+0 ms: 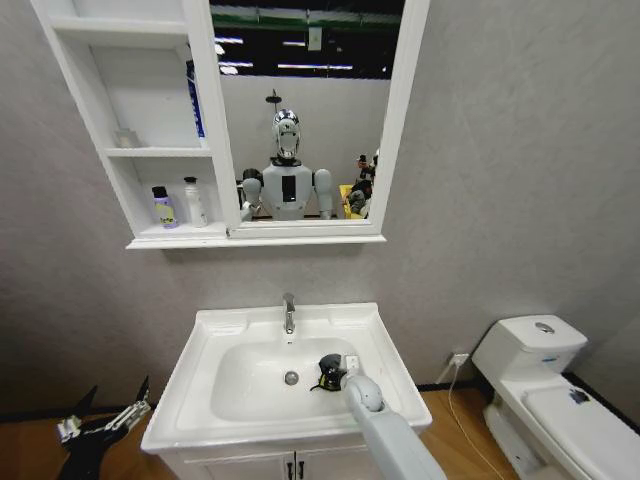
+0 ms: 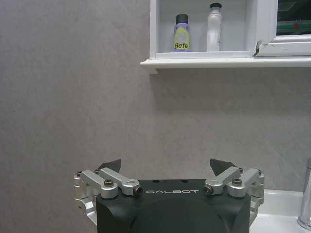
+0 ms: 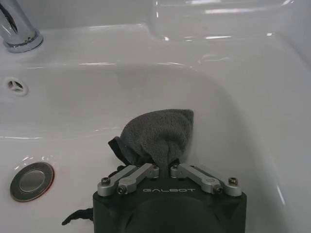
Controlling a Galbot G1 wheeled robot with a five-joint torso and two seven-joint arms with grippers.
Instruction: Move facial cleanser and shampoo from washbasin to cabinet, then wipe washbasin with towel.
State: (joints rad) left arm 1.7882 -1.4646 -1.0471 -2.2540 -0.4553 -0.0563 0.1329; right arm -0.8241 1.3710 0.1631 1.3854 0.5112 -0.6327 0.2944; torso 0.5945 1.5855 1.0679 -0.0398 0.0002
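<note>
My right gripper [image 3: 164, 167] is shut on the dark grey towel [image 3: 155, 136], low inside the bowl of the white washbasin [image 3: 252, 97], on its right slope. In the head view the right gripper [image 1: 330, 373] and the towel [image 1: 328, 366] sit just right of the drain [image 1: 291, 378]. A purple bottle [image 1: 164, 208] and a white bottle [image 1: 195, 202] stand upright on the lowest shelf of the cabinet [image 1: 150, 152]. I cannot tell which is the facial cleanser and which the shampoo. My left gripper [image 1: 105, 420] hangs open and holds nothing, left of the washbasin [image 1: 200, 380] and above its rim.
The chrome tap [image 1: 289, 313] rises at the basin's back edge. A white toilet [image 1: 545, 400] stands to the right. The mirror [image 1: 300, 110] hangs beside the shelves. A blue item [image 1: 195, 100] leans on the middle shelf. Grey wall lies behind.
</note>
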